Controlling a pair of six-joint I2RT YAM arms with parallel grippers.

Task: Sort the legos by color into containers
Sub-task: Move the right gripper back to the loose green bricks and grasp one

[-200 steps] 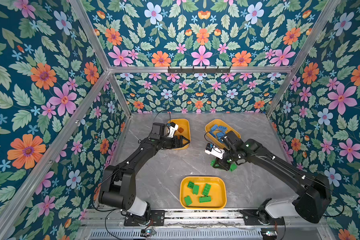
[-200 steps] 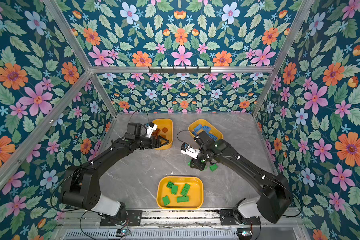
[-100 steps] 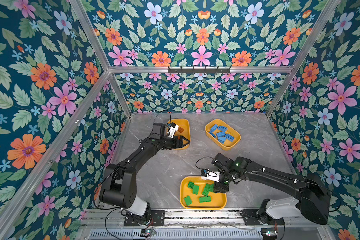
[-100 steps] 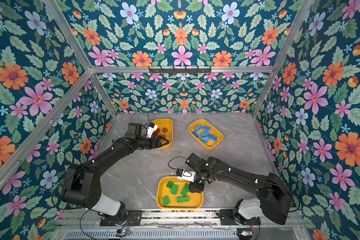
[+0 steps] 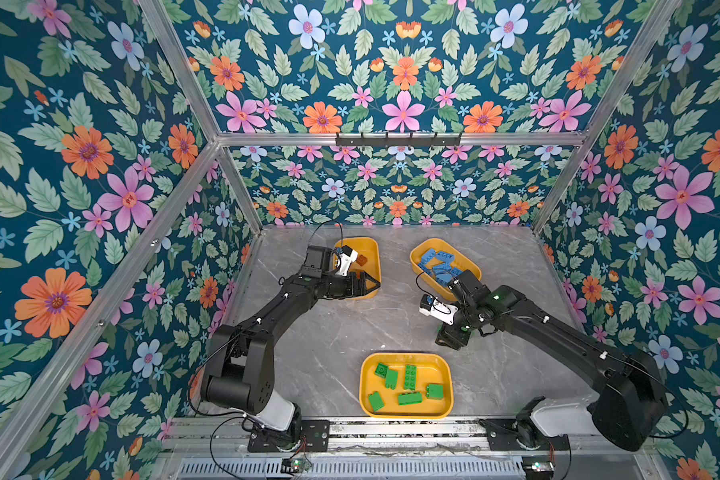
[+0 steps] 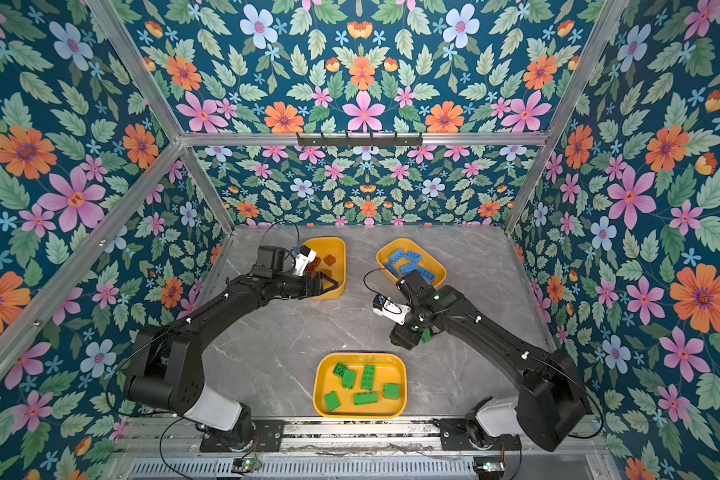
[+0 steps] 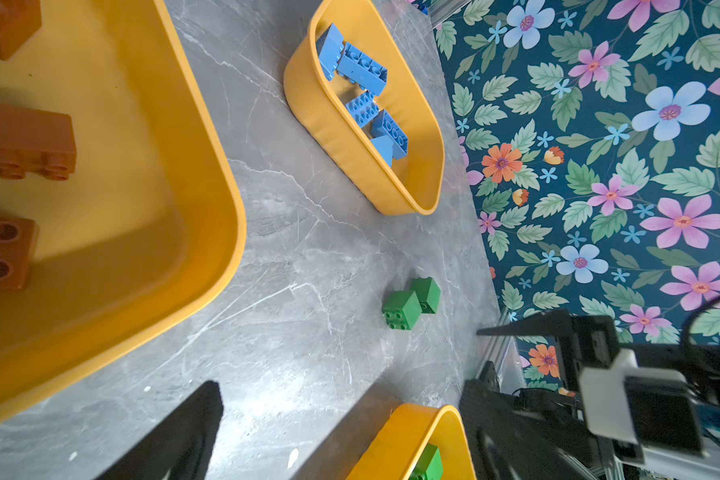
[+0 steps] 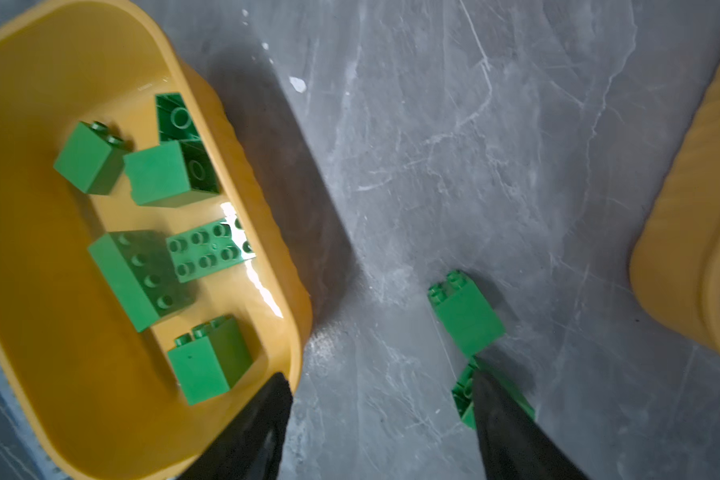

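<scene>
A: Room check! The grey marble tabletop (image 5: 333,332) lies bare through the middle, and the flowered walls (image 5: 391,187) close it in on three sides.
B: The right gripper (image 8: 379,376) hangs over that bare stretch, jaws spread, nothing between them. One finger (image 8: 512,428) overlaps one of the two loose green studded plastic bricks (image 8: 466,320). Touching or not, I can't tell.
A: Where do those two sit?
B: On the table, just beside each other, between the shallow yellow-orange plastic front tray (image 5: 429,368) and the matching back-right tray (image 7: 337,153), clear of both rims.
A: Half a second ago that arm was over the front tray. Now it's swung back out over the table.
B: The left arm hasn't budged: left gripper (image 5: 370,286) released and empty, by the near end of the back-left tray (image 5: 371,266).
A: Contents?
B: Front tray: six green bricks (image 5: 410,377), some tipped on their sides. Back-right tray: a heap of blue studded bricks (image 7: 362,68). Back-left tray: reddish-brown bricks (image 7: 26,141), three showing in the left wrist view.
</scene>
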